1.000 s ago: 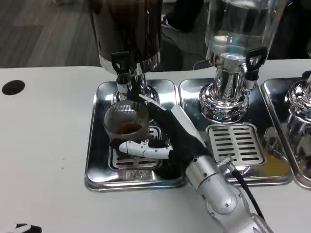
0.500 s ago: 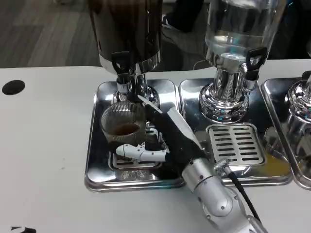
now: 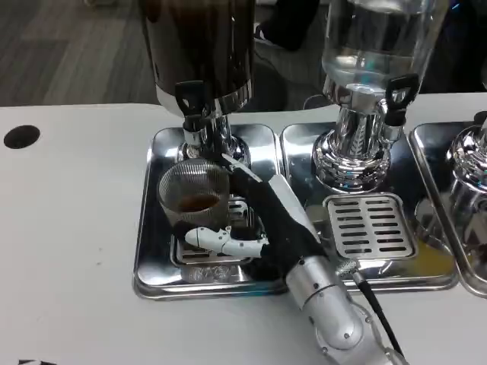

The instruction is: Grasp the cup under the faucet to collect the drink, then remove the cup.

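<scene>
A clear ribbed cup (image 3: 193,195) with a little brown drink in its bottom stands on the left steel drip tray (image 3: 151,251), right below the black faucet (image 3: 190,103) of the dark drink dispenser (image 3: 199,46). My right hand (image 3: 255,217) reaches in from the lower right and wraps the cup, with fingers (image 3: 221,240) curled around its front and others along its right side. The silver right forearm (image 3: 327,304) slants down toward the lower right.
A second dispenser (image 3: 365,68) holding clear liquid stands to the right on its own tray, which has a slotted grate (image 3: 370,225). A third chrome base (image 3: 468,163) shows at the right edge. A round black hole (image 3: 20,137) lies in the white table at the far left.
My right arm has barely moved. The cup has shifted slightly left under the faucet, with the hand still around it.
</scene>
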